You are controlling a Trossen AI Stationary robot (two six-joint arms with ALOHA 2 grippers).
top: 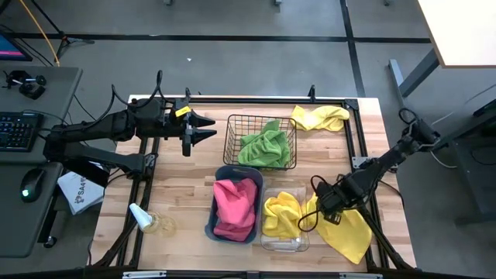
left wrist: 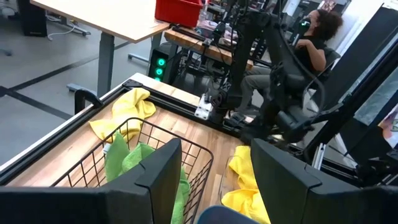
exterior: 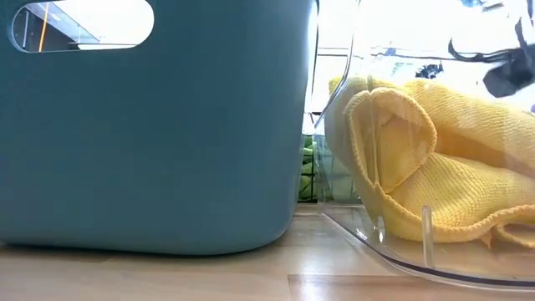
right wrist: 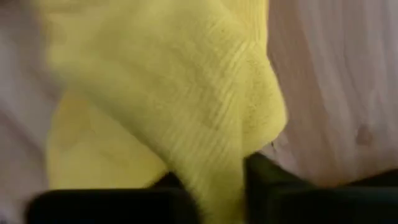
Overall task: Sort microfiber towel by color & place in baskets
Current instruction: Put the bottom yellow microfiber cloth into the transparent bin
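My right gripper [top: 325,204] hovers just right of the clear bin [top: 298,245] and is shut on a yellow towel [top: 347,234]. The clear bin holds another yellow towel [top: 280,213] [exterior: 443,167]. A pink towel [top: 235,203] fills the teal bin [top: 211,225] [exterior: 150,125]. The green towel [top: 265,146] lies in the black wire basket [top: 232,124]. A third yellow towel [top: 319,118] [left wrist: 124,112] lies on the table by the far edge. My left gripper [top: 203,129] [left wrist: 217,180] is open and level, left of the wire basket. My right gripper pinches a bunched fold of the yellow towel [right wrist: 217,168] between its two fingers [right wrist: 264,177], coming from above and the right. That held part is raised beside the clear bin's right wall. The rest of the towel [top: 353,240] lies spread on the table.
A white cone-shaped item and a clear object [top: 151,221] sit near the table's near-left corner. White paper with blue print [top: 77,192] lies off the table's left edge, by a desk with a keyboard [top: 17,130]. A person [left wrist: 314,37] sits beyond the table's right side.
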